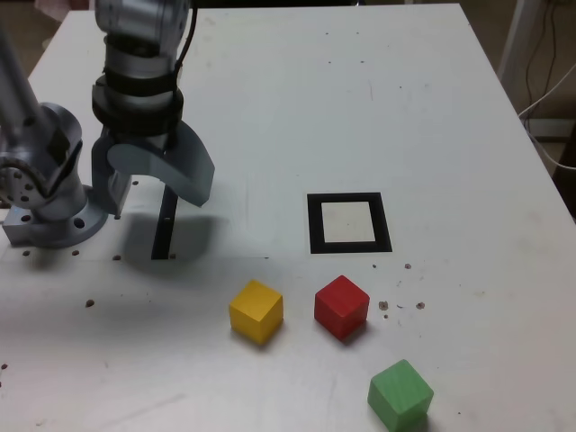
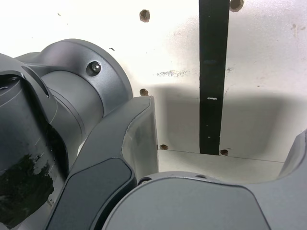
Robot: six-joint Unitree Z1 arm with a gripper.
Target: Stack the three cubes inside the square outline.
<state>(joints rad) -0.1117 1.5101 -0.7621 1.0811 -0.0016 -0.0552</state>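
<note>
- The fingers (image 1: 187,171) are spread wide with nothing between them, raised over the tabletop (image 1: 459,126).
- Nearest below them I see the thin black bar (image 1: 165,229), lying flat, with a shadow falling across it; it's not the target.
- Just beside the fingers, on the exterior view's left, stands the round metal base (image 1: 56,225).
- Farther out, toward the exterior view's lower right, sits the yellow cube (image 1: 256,311), the closest of the three to the fingers.
- Beyond the bar, off to the exterior view's right of the fingers, is the square outline (image 1: 316,225), its white centre bare.
- A bit farther again, past the yellow cube, is the red cube (image 1: 341,308), apart from its neighbours.
- Farthest from the fingers is the green cube (image 1: 400,396).
- So no stacking shows: all three cubes lie singly outside the frame. I'd say every placement is left, starting with a first cube into the outline.
</note>
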